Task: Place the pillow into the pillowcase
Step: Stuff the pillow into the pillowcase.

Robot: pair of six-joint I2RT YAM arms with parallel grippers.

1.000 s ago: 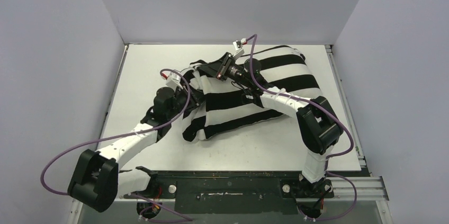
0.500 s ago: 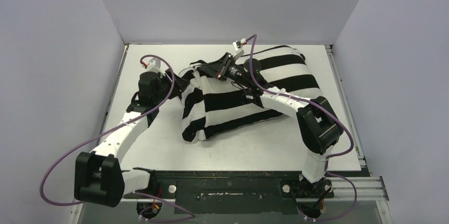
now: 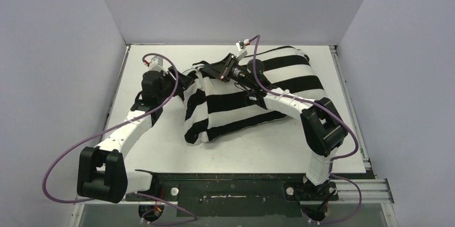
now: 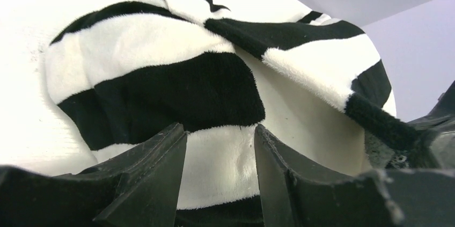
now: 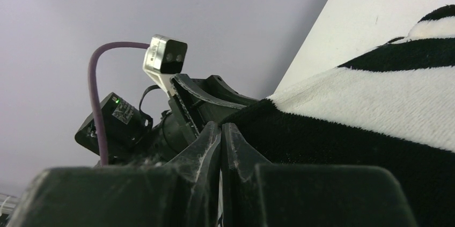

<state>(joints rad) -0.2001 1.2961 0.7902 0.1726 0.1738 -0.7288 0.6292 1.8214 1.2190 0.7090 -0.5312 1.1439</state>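
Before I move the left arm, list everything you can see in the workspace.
table: one, white, under everything.
walls: three, pale grey, around the table.
pillowcase: one, black and white stripes, bulging, middle to far right of the table.
pillow: one, off-white, a patch showing inside the pillowcase's open left end.
cables: two, purple, one on each side.
left tool: one, black, open, facing the pillowcase's open end.
right tool: one, black, shut on the pillowcase's hem at its far left corner.
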